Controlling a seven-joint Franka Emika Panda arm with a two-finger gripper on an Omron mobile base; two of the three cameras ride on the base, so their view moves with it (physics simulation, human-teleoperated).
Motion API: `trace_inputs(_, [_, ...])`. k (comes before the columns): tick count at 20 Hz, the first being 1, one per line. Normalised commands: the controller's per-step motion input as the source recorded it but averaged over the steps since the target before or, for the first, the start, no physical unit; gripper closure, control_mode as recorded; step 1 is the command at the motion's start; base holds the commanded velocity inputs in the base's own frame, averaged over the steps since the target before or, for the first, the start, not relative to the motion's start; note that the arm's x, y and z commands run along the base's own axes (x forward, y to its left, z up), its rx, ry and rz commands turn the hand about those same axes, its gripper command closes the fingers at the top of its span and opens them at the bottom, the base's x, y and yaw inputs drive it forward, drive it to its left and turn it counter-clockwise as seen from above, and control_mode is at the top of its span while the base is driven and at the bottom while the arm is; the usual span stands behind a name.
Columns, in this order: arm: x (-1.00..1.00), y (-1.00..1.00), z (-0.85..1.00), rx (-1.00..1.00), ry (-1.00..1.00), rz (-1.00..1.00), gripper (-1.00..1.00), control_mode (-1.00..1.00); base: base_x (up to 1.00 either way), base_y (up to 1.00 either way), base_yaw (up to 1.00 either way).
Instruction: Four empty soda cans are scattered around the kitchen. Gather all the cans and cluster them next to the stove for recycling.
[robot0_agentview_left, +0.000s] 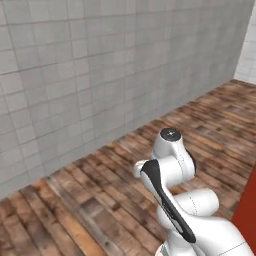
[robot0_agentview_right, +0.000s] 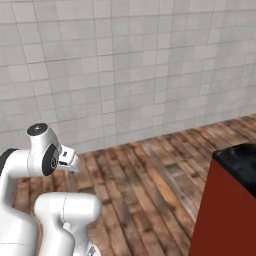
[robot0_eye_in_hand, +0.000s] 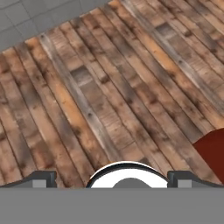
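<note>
Currently, the tool (robot0_eye_in_hand: 112, 180) is seen spread wide and empty in the hand view, its two dark fingertips (robot0_eye_in_hand: 40, 179) set far apart above the wood floor (robot0_eye_in_hand: 109, 87). A white tiled wall (robot0_agentview_left: 100, 60) is faced across bare planks, and a red cabinet (robot0_agentview_right: 225, 215) with a black counter top (robot0_agentview_right: 240, 162) is seen at the right; of the kitchen, nothing more can be told.

Ahead of me a white tiled wall (robot0_agentview_left: 90, 75) runs across the scene and meets a wood plank floor (robot0_agentview_left: 100, 200) — worn boards in brown and orange tones, with darker patches here and there. Off to my right stands a red cabinet (robot0_agentview_right: 225, 215) with a black marbled counter (robot0_agentview_right: 240, 160) on top — its red corner also shows low over the planks beneath me.
</note>
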Motion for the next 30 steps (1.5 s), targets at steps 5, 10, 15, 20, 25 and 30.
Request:
trace_inputs(5, [0.0, 0.0, 0.0, 0.0, 0.0, 0.0, -1.0, 1.0, 0.54, 0.33, -0.34])
trace_inputs(10, [0.0, 0.0, 0.0, 0.0, 0.0, 0.0, -1.0, 1.0, 0.53, 0.32, -0.37])
trace_inputs(15, [0.0, 0.0, 0.0, 0.0, 0.0, 0.0, -1.0, 1.0, 0.43, 0.31, -0.52])
trace_inputs(20, [0.0, 0.0, 0.0, 0.0, 0.0, 0.0, -1.0, 1.0, 0.43, 0.3, -0.54])
trace_inputs(25, [0.0, 0.0, 0.0, 0.0, 0.0, 0.0, -1.0, 1.0, 0.43, 0.29, -0.52])
trace_inputs(30, [0.0, 0.0, 0.0, 0.0, 0.0, 0.0, -1.0, 1.0, 0.49, 0.3, -0.41])
